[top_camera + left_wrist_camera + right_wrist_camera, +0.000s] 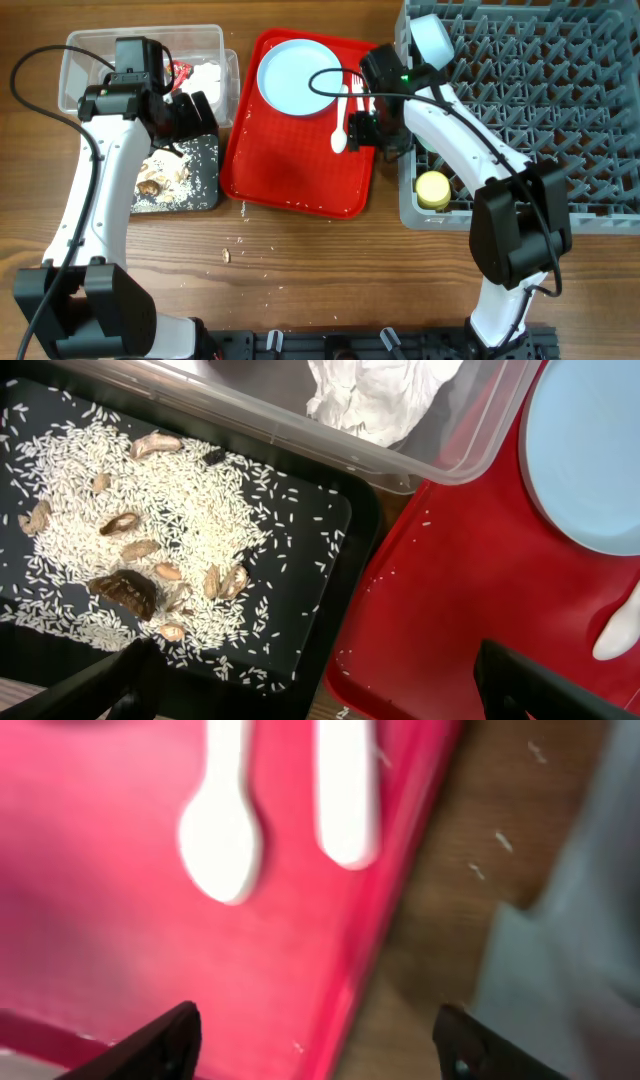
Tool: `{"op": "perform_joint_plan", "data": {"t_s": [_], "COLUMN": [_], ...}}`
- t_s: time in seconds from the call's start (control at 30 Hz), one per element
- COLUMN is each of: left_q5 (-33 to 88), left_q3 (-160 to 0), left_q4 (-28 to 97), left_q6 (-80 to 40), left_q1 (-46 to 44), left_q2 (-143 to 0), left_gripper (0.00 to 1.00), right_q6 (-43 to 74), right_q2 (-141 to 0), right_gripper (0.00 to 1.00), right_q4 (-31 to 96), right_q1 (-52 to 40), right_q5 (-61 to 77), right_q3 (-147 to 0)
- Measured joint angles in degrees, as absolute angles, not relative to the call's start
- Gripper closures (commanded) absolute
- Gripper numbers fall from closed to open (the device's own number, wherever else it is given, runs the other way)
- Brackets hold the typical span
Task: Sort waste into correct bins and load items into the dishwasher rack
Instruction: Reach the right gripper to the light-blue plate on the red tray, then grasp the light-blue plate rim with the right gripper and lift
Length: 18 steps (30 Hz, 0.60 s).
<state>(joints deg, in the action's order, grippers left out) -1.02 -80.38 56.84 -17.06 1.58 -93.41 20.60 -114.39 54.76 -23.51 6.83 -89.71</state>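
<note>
My left gripper (190, 118) (320, 700) is open and empty, above where the black tray (200, 197) (310, 530) meets the clear tub (90, 60) (300, 420). The black tray holds brown food scraps (125, 588) and rice (190, 500). The tub holds a white napkin wad (207, 75) (380, 395) and a red wrapper (180, 70). My right gripper (380, 135) (315, 1045) is open and empty over the red tray's right edge, near the white spoon (340, 125) (225, 840) and fork (358, 90) (345, 800). The blue plate (300, 75) (590, 450) lies on the red tray. The grey rack (560, 100) holds a blue bowl (432, 35) and the yellow cup (432, 190).
The flat red serving tray (290, 170) (450, 590) (100, 940) lies between the bins and the rack. Rice crumbs (232, 250) are scattered on the wooden table in front of it. A narrow strip of table (440, 920) separates the red tray from the rack.
</note>
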Motion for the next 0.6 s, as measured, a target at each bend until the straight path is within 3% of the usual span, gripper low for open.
{"op": "perform_joint_plan", "data": {"t_s": [0.6], "left_q5": [-1.0], "left_q3": [-80.4], "left_q4": [56.8], "left_q6": [-17.1], "left_q1": [1.6], "left_q2": [-93.4], "left_gripper": [0.0], "right_q6": [14.2], "right_q2": [-114.4], "right_gripper": [0.3], "right_q4": [50.9], "right_q1": [-28.6], "right_q5": [10.3], "right_q3": [-84.3]}}
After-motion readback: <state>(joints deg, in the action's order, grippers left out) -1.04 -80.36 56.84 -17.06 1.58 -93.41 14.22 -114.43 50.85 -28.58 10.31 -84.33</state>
